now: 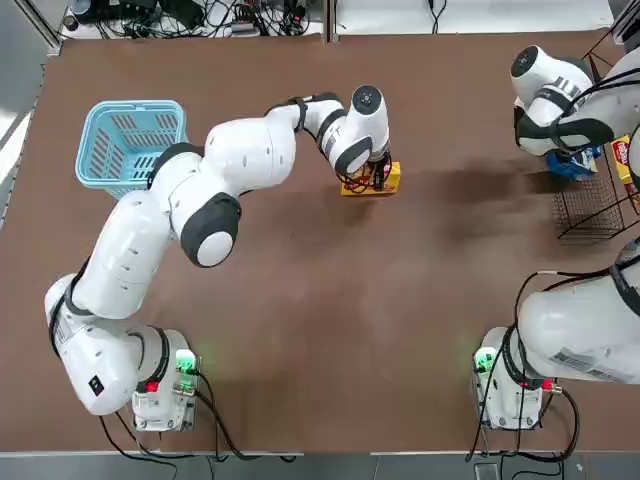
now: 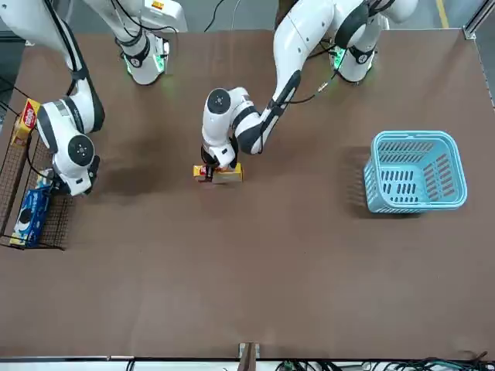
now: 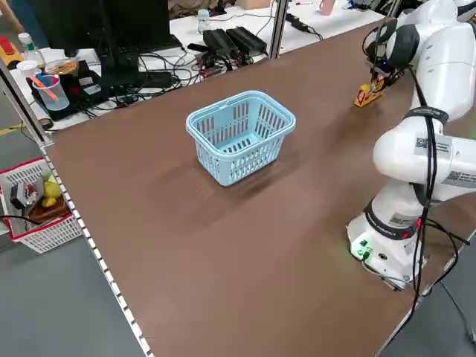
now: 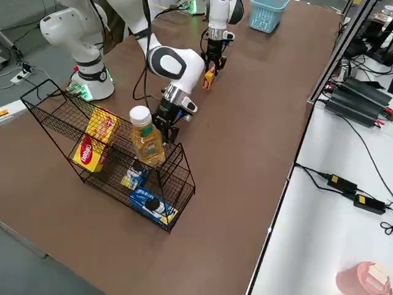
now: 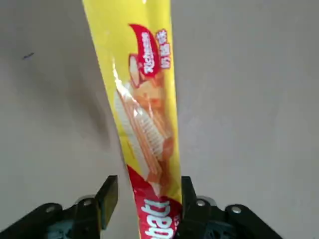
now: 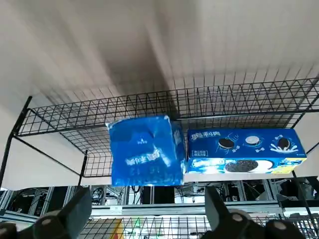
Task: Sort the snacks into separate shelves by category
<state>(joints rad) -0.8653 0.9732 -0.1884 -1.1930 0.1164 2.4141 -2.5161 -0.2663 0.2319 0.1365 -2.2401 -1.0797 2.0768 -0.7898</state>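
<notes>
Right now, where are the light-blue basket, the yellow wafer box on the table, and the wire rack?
Light-blue basket [image 1: 108,170]: top view, near rim.
Yellow wafer box [image 2: 229,175]: front view, its side.
Wire rack [image 4: 58,114]: right side view, upper mesh wall.

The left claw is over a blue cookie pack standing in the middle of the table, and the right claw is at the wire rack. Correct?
Not quite. The left claw is over a yellow wafer box, not a blue pack; the left wrist view shows its yellow wrapper and red logo between the fingers. The right claw is indeed at the wire rack.
</notes>
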